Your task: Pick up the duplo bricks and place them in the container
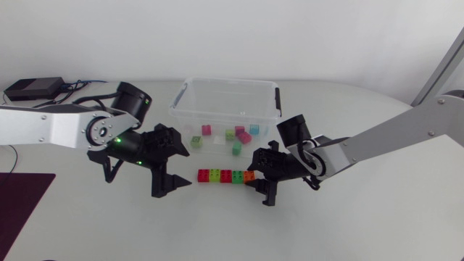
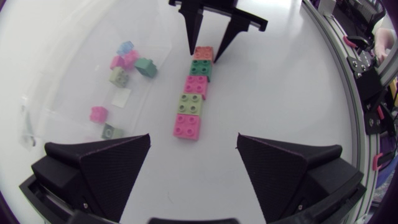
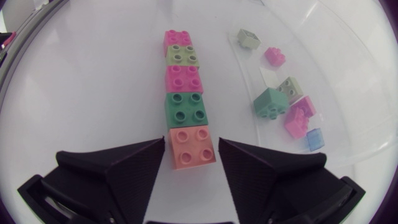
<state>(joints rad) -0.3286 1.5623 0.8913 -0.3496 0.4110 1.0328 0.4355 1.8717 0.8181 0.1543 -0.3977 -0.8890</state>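
A row of several duplo bricks (image 1: 226, 176) lies on the white table in front of the clear plastic container (image 1: 190, 93). Its end brick, the orange brick (image 1: 249, 176) (image 3: 193, 148), sits between the fingers of my right gripper (image 1: 257, 176) (image 3: 191, 155), which press against its two sides. The row's other end is a red brick (image 2: 186, 126), just ahead of my left gripper (image 1: 176, 161) (image 2: 193, 165), which stands wide open and holds nothing. Several small bricks (image 1: 237, 148) lie inside the container (image 3: 348, 93).
A black box with cables (image 1: 32, 88) sits at the back left of the table. A dark mat (image 1: 22, 203) covers the front left corner. My right arm's fingers (image 2: 194, 28) show at the far end of the row in the left wrist view.
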